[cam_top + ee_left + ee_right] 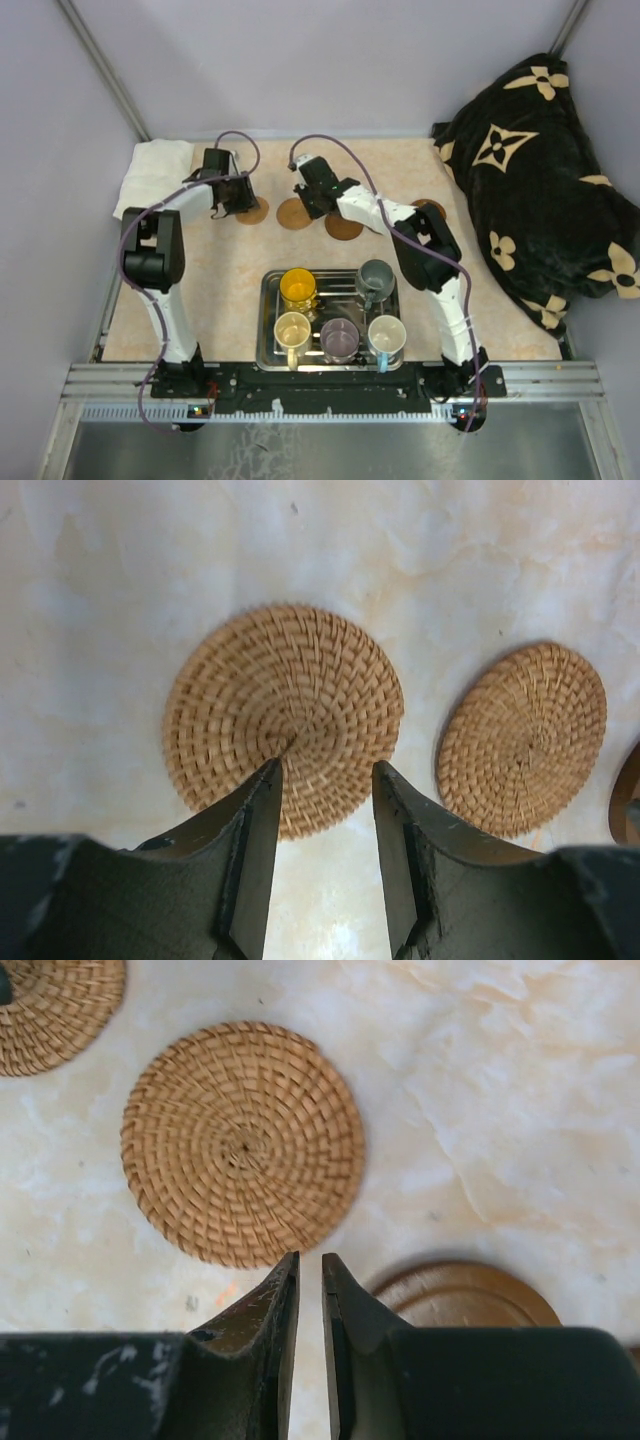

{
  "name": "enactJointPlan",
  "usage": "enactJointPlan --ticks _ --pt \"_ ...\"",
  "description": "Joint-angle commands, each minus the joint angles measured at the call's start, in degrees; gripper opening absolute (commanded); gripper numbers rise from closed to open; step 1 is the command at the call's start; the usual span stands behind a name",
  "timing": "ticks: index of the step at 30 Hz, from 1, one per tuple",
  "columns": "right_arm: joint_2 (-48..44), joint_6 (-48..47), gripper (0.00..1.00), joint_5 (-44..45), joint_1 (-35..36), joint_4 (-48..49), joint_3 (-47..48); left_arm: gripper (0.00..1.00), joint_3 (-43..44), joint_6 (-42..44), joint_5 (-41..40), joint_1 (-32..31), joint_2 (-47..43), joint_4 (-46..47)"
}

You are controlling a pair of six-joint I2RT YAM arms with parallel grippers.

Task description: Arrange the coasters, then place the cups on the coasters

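Five coasters lie in a row at the back of the table: a woven coaster (252,212), a second woven coaster (294,213), a dark wooden coaster (344,226) and two more coasters partly behind the right arm. My left gripper (325,770) is open and empty over the near edge of the left woven coaster (283,715). My right gripper (310,1257) stands a narrow slit apart and empty, between the second woven coaster (243,1143) and the wooden coaster (465,1295). Yellow (298,288), grey-green (376,278), cream (292,330), purple (340,340) and blue-handled white (386,336) cups stand in the steel tray (268,352).
A folded white cloth (155,170) lies at the back left corner. A black blanket with cream flowers (540,170) is heaped along the right side, close to the rightmost coaster. Both arms reach over the back half of the table.
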Motion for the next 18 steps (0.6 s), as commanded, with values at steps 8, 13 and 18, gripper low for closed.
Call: enactJointPlan --ticks 8,13,18 --pt "-14.60 2.14 0.13 7.74 -3.62 3.29 -14.82 0.47 -4.44 -1.65 2.71 -1.74 -9.79 2.24" --pt "-13.32 2.12 0.12 8.20 -3.83 2.00 -16.03 0.47 -4.17 -2.51 3.39 -2.72 -12.49 2.81" --pt "-10.62 2.75 0.09 8.85 -4.04 0.74 -15.46 0.48 -4.71 -3.26 5.52 -2.92 -13.67 2.92"
